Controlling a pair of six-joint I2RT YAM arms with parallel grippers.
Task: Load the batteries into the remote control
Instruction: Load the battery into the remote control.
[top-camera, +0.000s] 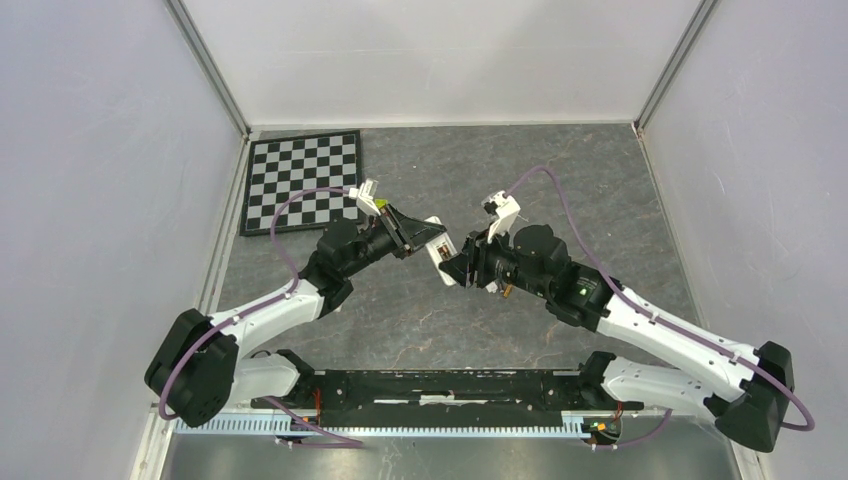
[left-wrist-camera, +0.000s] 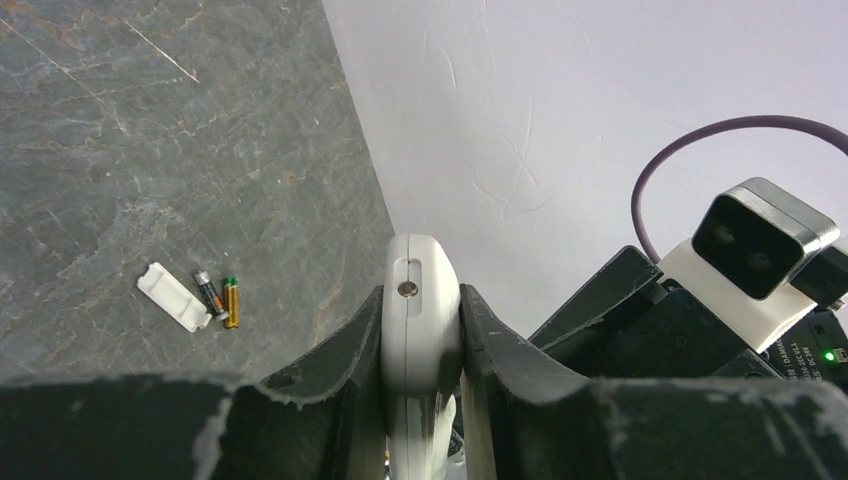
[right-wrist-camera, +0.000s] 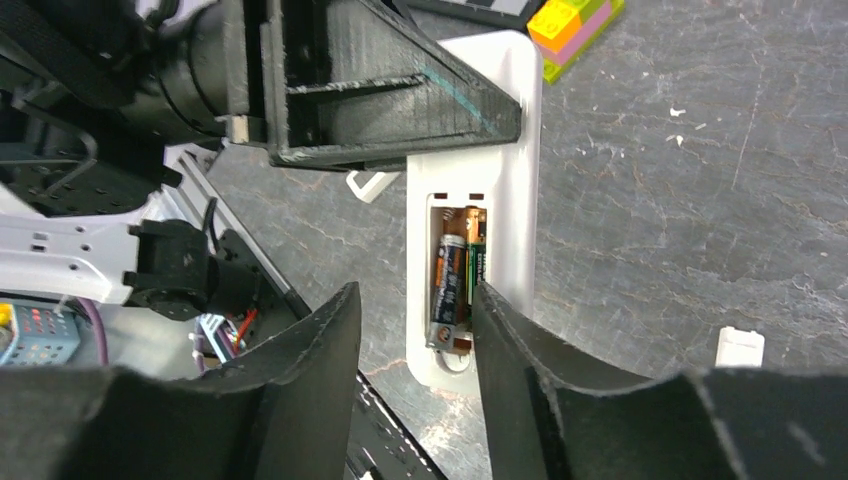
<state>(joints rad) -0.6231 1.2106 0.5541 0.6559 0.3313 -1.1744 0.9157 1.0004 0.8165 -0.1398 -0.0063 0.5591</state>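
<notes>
My left gripper is shut on the white remote control and holds it off the table by its sides. In the right wrist view the remote control shows its open compartment, where two batteries lie side by side, one dark with an orange end, one with a green label. My right gripper stands open at the remote's near end, its right finger close against the batteries' side. Two more batteries lie loose on the table beside a white cover. From above, both grippers meet mid-table.
A yellow-green and pink block lies on the table beyond the remote. A small white piece sits to the right on the grey stone surface. A checkerboard lies at the back left. White walls close in three sides.
</notes>
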